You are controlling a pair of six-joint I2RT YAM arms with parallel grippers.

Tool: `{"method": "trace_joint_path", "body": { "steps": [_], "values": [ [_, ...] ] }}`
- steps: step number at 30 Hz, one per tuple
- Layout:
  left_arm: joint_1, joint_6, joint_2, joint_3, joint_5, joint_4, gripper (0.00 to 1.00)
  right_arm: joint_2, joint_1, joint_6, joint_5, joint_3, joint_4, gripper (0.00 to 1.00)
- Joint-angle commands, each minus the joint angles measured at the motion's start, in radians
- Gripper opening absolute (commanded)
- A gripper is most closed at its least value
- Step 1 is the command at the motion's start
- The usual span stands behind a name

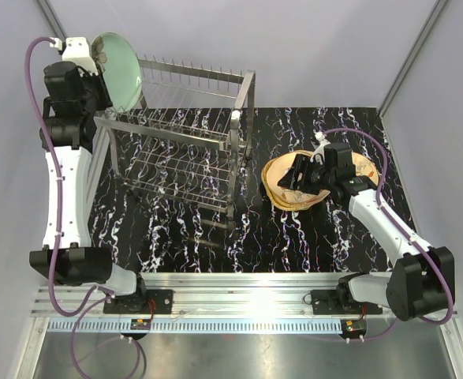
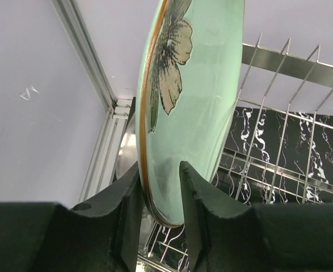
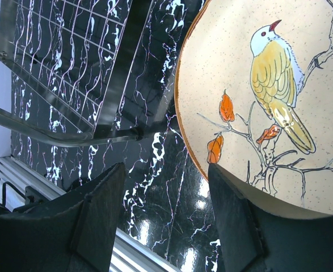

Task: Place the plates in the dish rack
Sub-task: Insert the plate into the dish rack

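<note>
From above, a mint-green flower plate (image 1: 121, 71) stands on edge at the dish rack's (image 1: 176, 150) far-left end, by the left claw (image 1: 97, 57). The right claw (image 1: 300, 172) sits over stacked plates (image 1: 282, 199) on the table's (image 1: 215, 237) right.

Left wrist: fingers (image 2: 197, 198) flank the plate's rim; I cannot tell whether they pinch it.

Right wrist: the claw is spread wide at a bird plate's (image 3: 240, 73) edge.

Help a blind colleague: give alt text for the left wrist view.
A mint-green plate with a painted flower stands on edge between the left gripper's two dark fingers, next to the upright prongs of the silver wire dish rack. Whether the fingers press on it cannot be told.
</note>
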Motion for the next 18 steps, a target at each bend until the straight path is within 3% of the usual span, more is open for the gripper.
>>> {"method": "trace_joint_path", "body": {
  "steps": [1,4,9,10,13,18],
  "values": [
    [0.007,0.008,-0.04,-0.002,-0.032,0.078,0.34,0.002,0.007,-0.011,0.005,0.024,0.023,0.68],
    [0.007,0.016,-0.047,-0.002,-0.039,0.077,0.43,0.001,0.007,-0.013,0.004,0.027,0.02,0.68],
    [0.008,0.017,-0.06,-0.005,-0.058,0.075,0.49,-0.007,0.007,-0.014,0.005,0.028,0.015,0.68],
    [0.007,0.016,-0.064,-0.005,-0.062,0.073,0.62,-0.007,0.006,-0.014,0.005,0.03,0.014,0.68],
    [0.007,0.019,-0.067,0.014,-0.075,0.063,0.81,-0.01,0.007,-0.016,0.007,0.032,0.008,0.7],
    [0.008,0.006,-0.049,0.11,-0.102,-0.008,0.93,-0.018,0.007,-0.01,0.008,0.032,0.003,0.74]
  ]
}}
